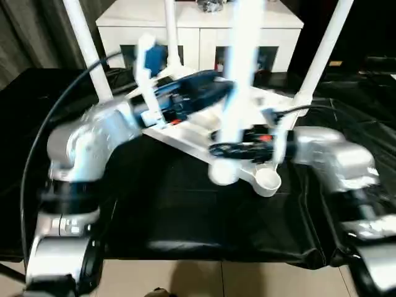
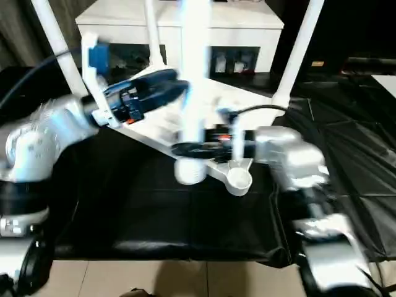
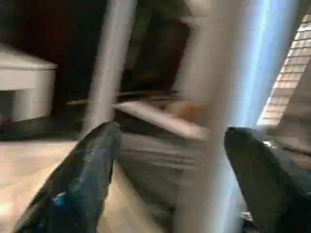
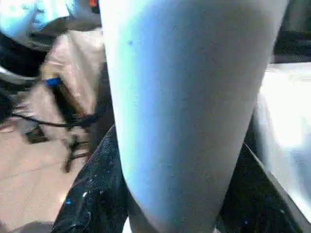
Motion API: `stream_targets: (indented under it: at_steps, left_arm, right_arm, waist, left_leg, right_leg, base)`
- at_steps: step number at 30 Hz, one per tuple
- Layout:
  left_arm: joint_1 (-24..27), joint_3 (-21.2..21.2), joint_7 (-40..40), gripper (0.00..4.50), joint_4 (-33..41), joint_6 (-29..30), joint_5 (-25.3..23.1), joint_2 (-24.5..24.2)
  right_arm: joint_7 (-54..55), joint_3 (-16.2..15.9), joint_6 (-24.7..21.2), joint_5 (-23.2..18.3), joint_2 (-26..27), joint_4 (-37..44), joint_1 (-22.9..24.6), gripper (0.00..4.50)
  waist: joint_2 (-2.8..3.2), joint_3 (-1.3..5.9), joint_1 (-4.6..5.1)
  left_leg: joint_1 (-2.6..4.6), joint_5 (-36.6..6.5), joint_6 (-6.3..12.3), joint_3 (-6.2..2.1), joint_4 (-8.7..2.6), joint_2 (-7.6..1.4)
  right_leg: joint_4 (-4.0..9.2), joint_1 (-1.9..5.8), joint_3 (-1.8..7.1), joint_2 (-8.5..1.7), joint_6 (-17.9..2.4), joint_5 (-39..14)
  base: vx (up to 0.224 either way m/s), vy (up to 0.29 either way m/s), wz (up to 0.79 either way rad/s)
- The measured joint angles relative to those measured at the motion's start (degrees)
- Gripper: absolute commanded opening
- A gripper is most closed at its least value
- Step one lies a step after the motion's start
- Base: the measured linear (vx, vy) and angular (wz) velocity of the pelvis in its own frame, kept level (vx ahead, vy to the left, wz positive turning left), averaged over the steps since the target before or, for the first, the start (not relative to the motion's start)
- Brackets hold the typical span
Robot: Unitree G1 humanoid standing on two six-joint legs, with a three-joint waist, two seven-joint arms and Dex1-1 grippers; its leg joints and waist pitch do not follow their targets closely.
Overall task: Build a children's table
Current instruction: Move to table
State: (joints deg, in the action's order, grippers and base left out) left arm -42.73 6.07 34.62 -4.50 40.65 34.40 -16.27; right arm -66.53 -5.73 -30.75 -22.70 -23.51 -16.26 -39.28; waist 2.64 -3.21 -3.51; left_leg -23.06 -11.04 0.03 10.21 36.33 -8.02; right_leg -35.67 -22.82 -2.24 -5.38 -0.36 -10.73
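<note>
The children's table [image 1: 185,133] lies upside down on the black-covered counter [image 1: 185,229], its top flat and three legs already rising from its corners. A fourth leg [image 1: 238,93] stands near the front corner, its thick lower end [image 1: 224,172] beside the round corner socket [image 1: 267,180]; whether the thread has entered a socket cannot be told.

Right gripper [image 1: 244,148]: its black fingers [image 4: 92,194] clasp the fourth leg low down, one finger on each side of the white shaft. Left gripper [image 1: 204,86]: its fingers [image 3: 87,179] are spread wide, with the leg beyond their tips and touching neither.

Behind the counter stands a white cabinet [image 1: 198,31] with glass doors.

Handling, as a judgement: the table appears to be hollow moulded plastic, hence light and stiff but smooth. The tapered, round leg is likely to slip or rotate in a loose grasp. The best hold is near the thick base, where the shaft is widest and closest to the thread. The light top may slide on the cloth while a leg is turned, so it wants steadying.
</note>
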Motion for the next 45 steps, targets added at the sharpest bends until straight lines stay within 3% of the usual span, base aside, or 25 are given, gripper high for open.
stream_targets:
  at_steps: [2, 4, 6, 9, 10, 12, 14, 17, 21, 24, 27, 35, 37, 38, 40, 43, 44, 45]
  left_arm:
    - [2.34, 0.90, -8.61, 4.31, -2.19, -2.23, -5.96, -0.07]
    - [5.47, 1.52, -13.26, 4.31, -2.79, -2.31, -8.70, 0.10]
    - [11.09, 1.66, -19.24, 4.31, -0.47, -2.29, -12.17, 1.28]
    - [18.27, 3.91, -22.85, 4.31, 2.49, -4.83, -12.53, 5.72]
    - [20.04, 6.43, -23.85, 4.31, 3.92, -6.70, -11.42, 8.48]
    - [21.48, 8.45, -26.14, 4.31, 6.04, -10.03, -11.00, 10.60]
    - [24.30, 9.18, -29.67, 4.31, 8.35, -18.28, -13.91, 11.74]
    - [25.06, 11.27, -32.58, 4.31, 9.15, -22.71, -14.48, 14.36]
    - [25.34, 10.12, -35.23, 4.31, 9.65, -23.84, -18.12, 14.04]
    - [28.13, 6.05, -34.38, 4.31, 10.76, -20.19, -21.05, 10.74]
    - [31.79, 4.61, -33.28, 4.31, 10.59, -22.01, -22.45, 11.13]
    - [32.04, 1.95, -34.80, 4.31, 10.37, -23.60, -27.12, 10.06]
    - [32.03, 1.88, -34.80, 4.31, 10.39, -23.72, -27.63, 9.93]
    - [32.00, 1.88, -34.80, 4.31, 10.39, -23.73, -27.88, 9.93]
    - [31.97, 2.07, -34.84, 4.31, 10.47, -23.73, -28.05, 9.87]
    - [31.81, 1.83, -34.87, 4.31, 10.48, -23.72, -28.16, 9.96]
    - [31.44, 1.36, -34.91, 4.31, 10.53, -23.70, -28.27, 10.25]
    - [31.44, 0.72, -34.92, 4.31, 10.53, -23.65, -28.31, 10.57]
  right_arm:
    - [5.62, 0.89, 2.06, 2.99, -0.03, 1.69, 2.24, 1.87]
    - [11.09, 2.35, 2.54, 5.04, 0.74, 2.67, 4.32, 1.87]
    - [22.78, 6.37, 2.48, 7.71, 4.67, 5.58, 7.73, 1.87]
    - [34.57, 9.08, 0.98, 10.65, 7.60, 9.99, 12.47, 1.87]
    - [38.25, 10.09, 0.96, 12.01, 8.85, 11.24, 13.55, 1.87]
    - [41.94, 11.11, 0.98, 12.59, 10.24, 12.95, 14.22, 1.87]
    - [44.48, 12.76, 1.65, 12.31, 11.70, 15.29, 14.91, 1.87]
    - [46.38, 14.25, 4.08, 12.39, 11.92, 15.94, 15.58, 1.87]
    - [49.34, 12.50, 5.20, 14.12, 13.86, 17.44, 18.21, 1.87]
    - [50.14, 11.06, 5.17, 15.14, 14.18, 17.44, 20.15, 1.87]
    - [50.35, 9.40, 5.98, 16.16, 14.59, 17.98, 22.03, 1.87]
    - [50.54, 7.25, 8.32, 16.17, 16.52, 18.33, 23.37, 1.87]
    - [50.50, 7.08, 8.64, 16.15, 16.65, 18.38, 23.32, 1.87]
    - [50.45, 6.96, 8.81, 16.17, 16.64, 18.37, 23.28, 1.87]
    - [50.39, 6.57, 9.02, 16.23, 16.64, 18.37, 22.85, 1.87]
    - [50.39, 6.25, 9.14, 16.25, 16.54, 18.36, 22.75, 1.87]
    - [50.41, 6.37, 9.20, 16.29, 16.06, 18.32, 22.79, 1.87]
    - [50.42, 6.47, 9.20, 16.33, 15.87, 18.29, 22.92, 1.87]
  waist:
    - [0.28, 0.10, 0.24]
    - [0.27, 0.09, 0.54]
    - [0.27, 0.09, 0.76]
    - [0.23, 0.07, 0.42]
    - [0.26, 0.06, 0.25]
    - [0.27, 0.06, 0.22]
    - [0.27, 0.07, 0.46]
    - [0.18, 0.09, 0.29]
    - [0.19, 0.09, 0.52]
    - [0.24, 0.09, 0.70]
    - [0.21, 0.08, 0.87]
    - [0.27, 0.08, 1.41]
    - [0.39, 0.03, 1.87]
    - [0.44, 0.00, 2.07]
    - [0.25, 0.09, 2.09]
    - [-0.13, 0.14, 2.30]
    - [-0.79, -0.01, 1.81]
    - [-1.08, -0.08, 1.58]
  left_leg:
    - [0.04, 0.02, -0.04, 0.00, -0.01, 0.00]
    - [0.03, 0.10, -0.18, -0.02, -0.04, -0.05]
    - [0.00, 0.12, -0.21, -0.02, -0.12, -0.07]
    - [-0.14, 0.12, -0.21, -0.03, -0.20, -0.09]
    - [-0.18, 0.12, -0.21, -0.02, -0.20, -0.09]
    - [-0.18, 0.12, -0.21, -0.02, -0.23, -0.09]
    - [-0.03, 0.11, -0.21, -0.01, -0.39, -0.08]
    - [-0.04, 0.12, -0.22, -0.01, -0.45, -0.08]
    - [-0.03, 0.14, -0.26, -0.01, -0.55, -0.07]
    - [-0.04, 0.15, -0.29, -0.01, -0.64, -0.07]
    - [-0.07, 0.15, -0.30, -0.01, -0.67, -0.07]
    - [-0.01, 0.23, -0.49, -0.32, -0.75, -0.21]
    - [0.02, 0.40, -0.85, -0.91, -0.78, -0.99]
    - [0.02, 0.56, -1.15, -1.24, -0.81, -1.32]
    - [0.03, 1.12, -2.15, -1.52, -1.11, -2.11]
    - [0.31, 1.20, -2.27, -1.24, -2.15, -2.87]
    - [-0.49, -1.68, 2.37, -0.70, 2.15, -2.56]
    - [-0.86, -2.84, 4.24, -0.81, 5.55, -1.34]
  right_leg:
    - [-0.01, 0.02, 0.01, 0.00, 0.01, 0.00]
    - [-0.02, -0.01, 0.00, 0.05, 0.02, -0.01]
    - [0.01, -0.08, -0.02, 0.07, 0.03, -0.02]
    - [0.17, -0.17, -0.10, 0.09, 0.04, -0.02]
    - [0.24, -0.17, -0.10, 0.09, 0.04, -0.01]
    - [0.37, -0.13, -0.09, 0.09, 0.09, 0.04]
    - [0.62, 0.06, -0.08, 0.09, 0.14, 0.09]
    - [0.72, 0.08, -0.08, 0.09, 0.37, 0.20]
    - [0.72, 0.00, -0.05, 0.09, 0.64, 0.24]
    - [0.72, -0.05, -0.02, 0.09, 0.95, 0.12]
    - [0.72, -0.08, -0.03, 0.09, 1.11, 0.12]
    - [0.83, 0.10, -0.17, 0.35, 1.14, 0.17]
    - [0.78, 0.37, -0.59, 1.13, 0.65, 0.33]
    - [0.48, 0.21, -1.27, 1.21, 0.17, 0.22]
    - [-0.91, -0.06, -2.11, 1.44, -0.44, -0.35]
    - [-1.29, -0.71, -3.11, 2.24, -1.99, -0.72]
    - [-1.25, -0.81, -3.34, 2.34, -2.56, -0.63]
    - [-1.17, -0.73, -3.31, 2.39, -2.59, -0.72]
  base:
    - [0.000, 0.000, 0.00]
    - [0.000, 0.000, 0.00]
    - [0.000, 0.000, 0.00]
    - [0.000, 0.000, 0.00]
    - [0.000, 0.000, 0.00]
    - [0.000, 0.000, 0.00]
    - [0.000, 0.000, 0.00]
    - [0.000, 0.000, 0.00]
    - [0.000, 0.000, 0.00]
    - [0.000, 0.000, 0.00]
    - [0.000, 0.000, 0.00]
    - [0.000, 0.000, 0.00]
    - [-0.006, -0.039, 0.02]
    - [-0.012, -0.078, 0.04]
    - [-0.023, -0.153, 0.02]
    - [-0.028, -0.219, 0.04]
    - [-0.026, -0.240, 0.07]
    - [-0.043, -0.202, 0.03]
